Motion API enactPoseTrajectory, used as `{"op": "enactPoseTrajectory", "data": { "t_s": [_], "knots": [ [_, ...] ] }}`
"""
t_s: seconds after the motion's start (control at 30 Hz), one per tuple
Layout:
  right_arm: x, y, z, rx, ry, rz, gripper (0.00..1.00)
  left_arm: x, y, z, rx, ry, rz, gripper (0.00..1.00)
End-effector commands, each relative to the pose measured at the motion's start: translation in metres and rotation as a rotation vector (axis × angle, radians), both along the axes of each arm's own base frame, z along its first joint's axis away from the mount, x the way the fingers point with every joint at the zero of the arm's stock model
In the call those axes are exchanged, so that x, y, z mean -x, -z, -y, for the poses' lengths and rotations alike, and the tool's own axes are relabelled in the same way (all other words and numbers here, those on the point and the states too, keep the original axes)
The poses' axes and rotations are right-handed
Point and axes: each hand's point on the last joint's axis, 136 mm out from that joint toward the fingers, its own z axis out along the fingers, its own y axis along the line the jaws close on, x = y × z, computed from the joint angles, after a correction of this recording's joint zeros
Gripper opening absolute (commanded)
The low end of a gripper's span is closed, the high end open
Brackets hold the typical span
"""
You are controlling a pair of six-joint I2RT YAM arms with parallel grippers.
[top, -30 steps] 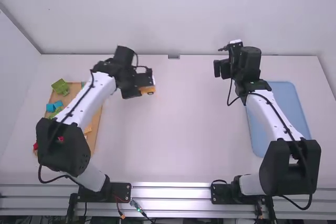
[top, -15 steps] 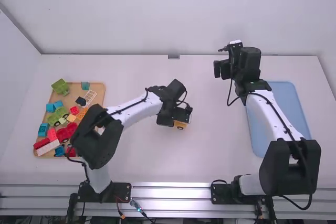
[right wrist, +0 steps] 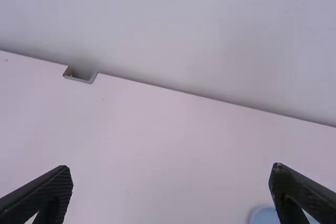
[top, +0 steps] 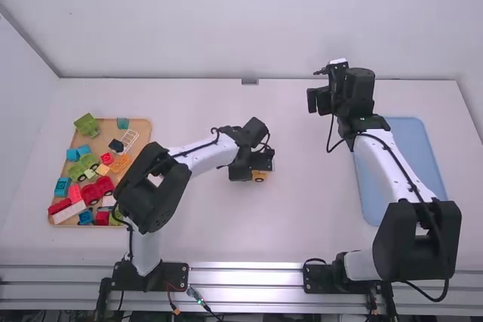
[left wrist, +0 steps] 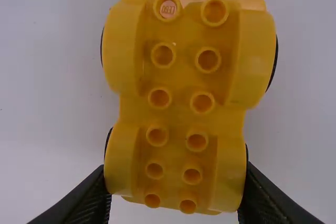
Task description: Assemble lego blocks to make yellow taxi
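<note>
My left gripper [top: 255, 174] is over the middle of the table, around the yellow wheeled base [top: 259, 176]. Seen from the left wrist, the left gripper [left wrist: 174, 195] has its fingers pressed on both sides of the near end of the yellow base [left wrist: 181, 95], whose studs face the camera and whose dark wheels show at the sides. My right gripper [top: 317, 99] hangs over the table's far right part; in the right wrist view the right gripper [right wrist: 170, 192] stands wide open with nothing between its fingers.
A wooden tray [top: 143, 130] at the left holds several red, green, blue, orange and white pieces; a green piece [top: 87, 125] sits at its far left corner. A blue tray [top: 411, 164] lies at the right, partly under the right arm.
My left gripper has carried the yellow base from the left toward the middle of the table and nearer the camera, then barely shifted in the last half second. The right arm has stayed still.
</note>
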Motion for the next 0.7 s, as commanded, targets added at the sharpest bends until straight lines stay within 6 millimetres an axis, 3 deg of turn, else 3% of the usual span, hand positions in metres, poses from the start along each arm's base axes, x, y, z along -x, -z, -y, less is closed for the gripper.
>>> {"op": "enactPoseTrajectory", "data": {
  "t_s": [0.0, 0.03, 0.07, 0.1, 0.13, 0.37, 0.47, 0.57, 0.67],
  "knots": [
    [-0.004, -0.030, 0.001, -0.007, 0.007, 0.065, 0.99, 0.010, 0.007, -0.009, -0.016, -0.017, -0.028, 0.19],
    [-0.004, -0.030, 0.001, -0.007, 0.007, 0.066, 0.99, 0.011, 0.009, -0.010, -0.020, -0.017, -0.033, 0.26],
    [-0.004, -0.030, 0.000, -0.007, 0.006, 0.066, 0.99, 0.012, 0.011, -0.010, -0.021, -0.017, -0.033, 0.42],
    [-0.004, -0.030, 0.001, -0.007, 0.007, 0.066, 0.99, 0.012, 0.013, -0.011, -0.021, -0.018, -0.027, 0.94],
    [-0.004, -0.030, 0.001, -0.007, 0.007, 0.067, 0.99, 0.011, 0.013, -0.011, -0.020, -0.018, -0.023, 0.99],
    [-0.005, -0.032, 0.001, -0.007, 0.007, 0.075, 0.99, 0.011, 0.001, -0.010, -0.043, 0.067, -0.039, 0.99],
    [-0.005, -0.032, 0.001, -0.007, 0.007, 0.074, 0.99, 0.010, -0.020, -0.012, -0.044, 0.049, -0.065, 0.99],
    [-0.005, -0.032, 0.001, -0.007, 0.007, 0.076, 0.99, 0.008, -0.054, -0.012, 0.020, -0.002, -0.099, 0.99],
    [-0.005, -0.033, 0.000, -0.007, 0.006, 0.077, 0.99, -0.009, -0.079, -0.027, 0.057, -0.120, -0.069, 0.99]
  ]
}}
